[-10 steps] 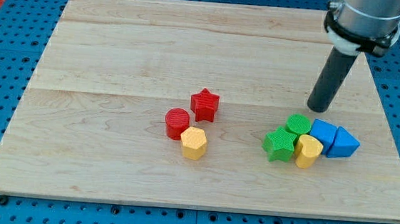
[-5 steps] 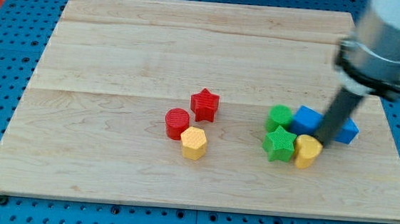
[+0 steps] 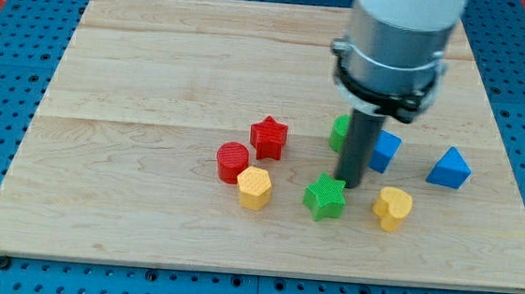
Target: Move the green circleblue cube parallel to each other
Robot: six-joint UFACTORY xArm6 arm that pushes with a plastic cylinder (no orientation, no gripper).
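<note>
The green circle block [image 3: 339, 132] shows mostly, at the left of my rod, its right side hidden, at the board's right centre. The blue cube [image 3: 386, 148] sits just right of the rod, partly hidden by it. My tip [image 3: 350, 184] rests on the board between them and below, touching the upper right of the green star [image 3: 324, 197].
A blue triangle block [image 3: 449, 168] lies at the right. A yellow heart block [image 3: 393, 208] lies below the cube. A red star [image 3: 268, 137], a red circle [image 3: 232, 162] and a yellow hexagon [image 3: 254, 187] cluster at the centre. The wooden board [image 3: 156, 64] sits on a blue pegboard.
My rod swept left and down through the right cluster. The green circle and blue cube slid left and up, the green star slid left, and the blue triangle and yellow heart were left apart.
</note>
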